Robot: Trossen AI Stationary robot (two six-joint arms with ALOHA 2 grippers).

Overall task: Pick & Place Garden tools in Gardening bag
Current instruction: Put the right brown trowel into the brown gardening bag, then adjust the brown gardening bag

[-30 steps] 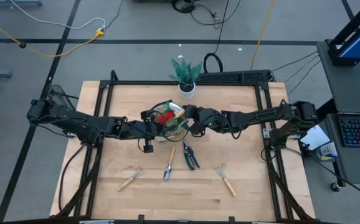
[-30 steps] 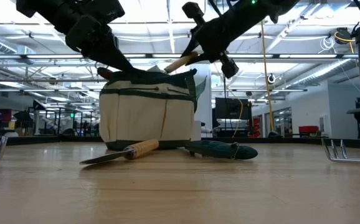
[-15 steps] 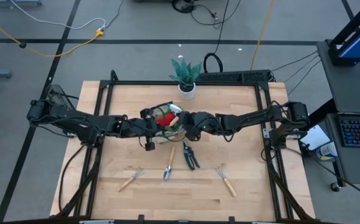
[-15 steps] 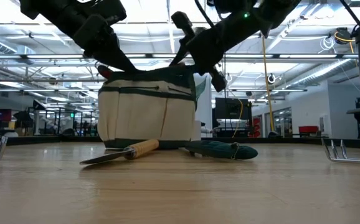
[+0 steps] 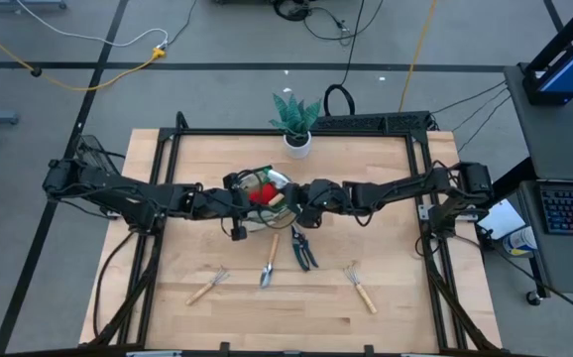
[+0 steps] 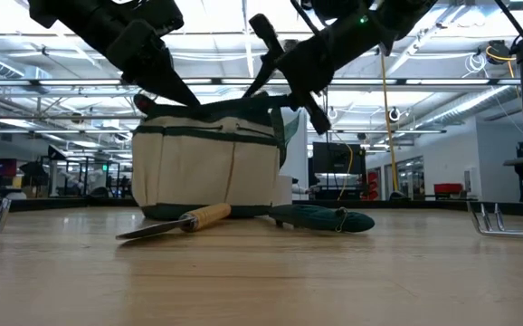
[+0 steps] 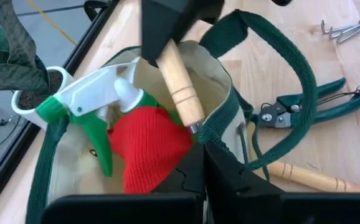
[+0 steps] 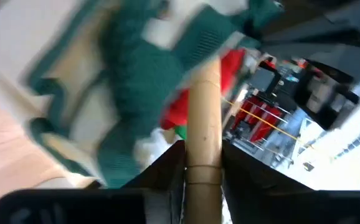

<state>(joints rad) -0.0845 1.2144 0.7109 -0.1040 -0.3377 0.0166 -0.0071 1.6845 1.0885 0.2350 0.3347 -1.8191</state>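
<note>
The beige gardening bag (image 5: 271, 184) with green trim stands mid-table. Inside it are a green-and-white spray bottle (image 7: 99, 106) and a red glove (image 7: 152, 146). My left gripper (image 7: 202, 158) is shut on the bag's rim. My right gripper (image 8: 203, 168) is shut on a wooden-handled tool (image 7: 180, 84) that slants down into the bag, its head hidden. A trowel (image 5: 267, 266), dark shears (image 5: 303, 248) and two rakes (image 5: 207, 287) (image 5: 359, 288) lie flat on the table nearer the front edge. My left gripper pinches the bag's green-trimmed rim (image 7: 216, 134) between its two fingers, on the bag's left-near side. It comes slanting down from the table's left. The bag stands on the table. My right gripper pinches the wooden handle at its upper end (image 8: 203, 146) between its two fingers, slanting down from the table's right. The handle runs on ahead of the fingers, over the rim into the bag. Its lower end is hidden among the glove and the bag's wall.
A potted green plant (image 5: 295, 121) in a white pot stands just behind the bag. One bag handle loop (image 7: 292, 81) hangs over toward the shears. A black metal frame (image 5: 417, 198) borders the tabletop. Bare wood lies along the near edge.
My right gripper has sunk and gone toward the table's front edge, over the bag, tipping more level. The wooden handle, which stuck out above the rim, has gone down into the bag. The bag has shifted slightly under my two grippers.
</note>
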